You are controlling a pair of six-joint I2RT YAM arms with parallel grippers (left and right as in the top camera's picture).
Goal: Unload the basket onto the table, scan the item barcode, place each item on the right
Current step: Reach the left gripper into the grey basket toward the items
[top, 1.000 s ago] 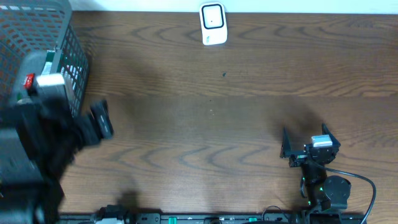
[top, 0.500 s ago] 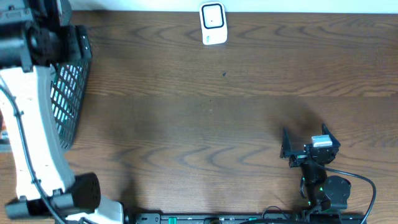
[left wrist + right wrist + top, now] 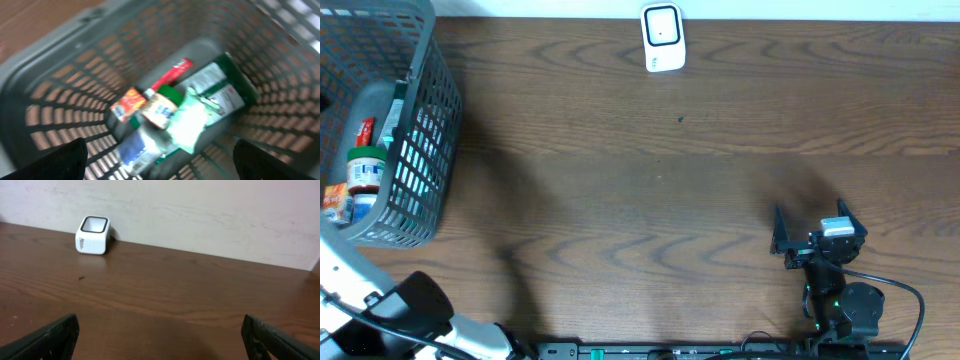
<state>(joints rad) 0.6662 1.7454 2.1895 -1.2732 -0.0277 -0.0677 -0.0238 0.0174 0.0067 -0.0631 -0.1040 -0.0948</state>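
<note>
Tabletop [image 3: 650, 180] carries the basket [image 3: 432, 120] at its far left corner, and the items [image 3: 165, 117] are all piled on the basket floor, none out on the wood. My left gripper [image 3: 160, 145] hangs right over the pile looking down, fingers spread wide, nothing between them. My right gripper [image 3: 160, 320] sits toward the near right corner, spread too, empty, well apart from the basket, so left is the nearer arm. Green-white box [image 3: 222, 85] lies diagonally in the wrist view, green-lidded jar [image 3: 161, 106] just beside it; blur hides any barcode. Scanner [image 3: 662, 38] stands mid far edge, right of the basket. My guess: reach down, then carry right.
</note>
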